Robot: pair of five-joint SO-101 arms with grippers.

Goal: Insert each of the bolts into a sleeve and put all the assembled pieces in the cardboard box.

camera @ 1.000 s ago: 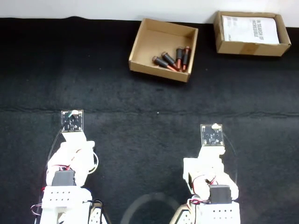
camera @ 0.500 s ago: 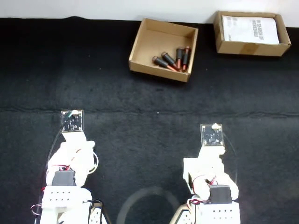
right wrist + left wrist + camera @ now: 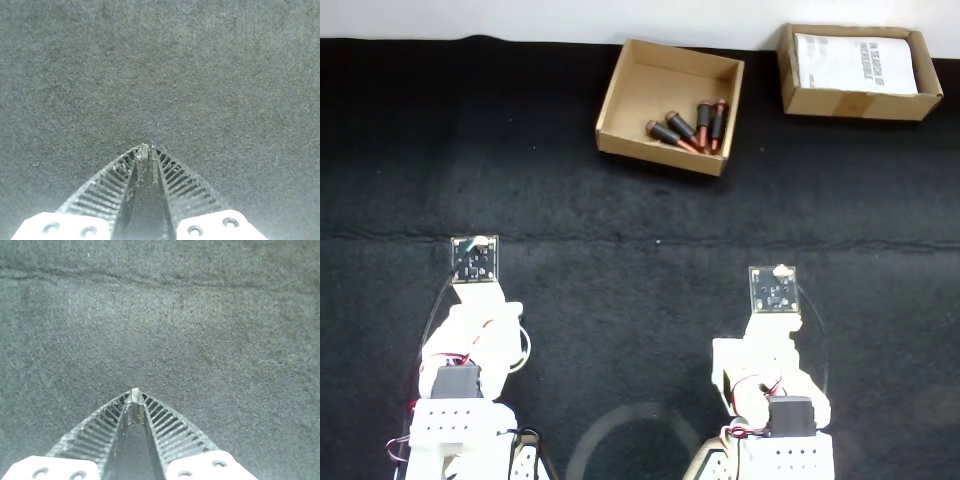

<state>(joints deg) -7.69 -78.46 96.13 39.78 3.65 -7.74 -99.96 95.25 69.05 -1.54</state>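
Four assembled bolt-and-sleeve pieces (image 3: 682, 128) lie side by side in the open cardboard box (image 3: 650, 85) at the upper centre of the high view. They have dark bodies with reddish-copper ends and are grouped toward the box's lower right corner. A second cardboard box (image 3: 850, 104), at upper right, holds a printed white sheet (image 3: 855, 62). Black felt cloth (image 3: 620, 300) covers the table. The left arm (image 3: 470, 350) sits at lower left and the right arm (image 3: 770, 380) at lower right — both well apart from the boxes. Left gripper (image 3: 134, 394): jaws pressed together tip to tip, holding nothing, above the felt. Right gripper (image 3: 145, 149): likewise closed tip to tip — holding nothing, above the felt.
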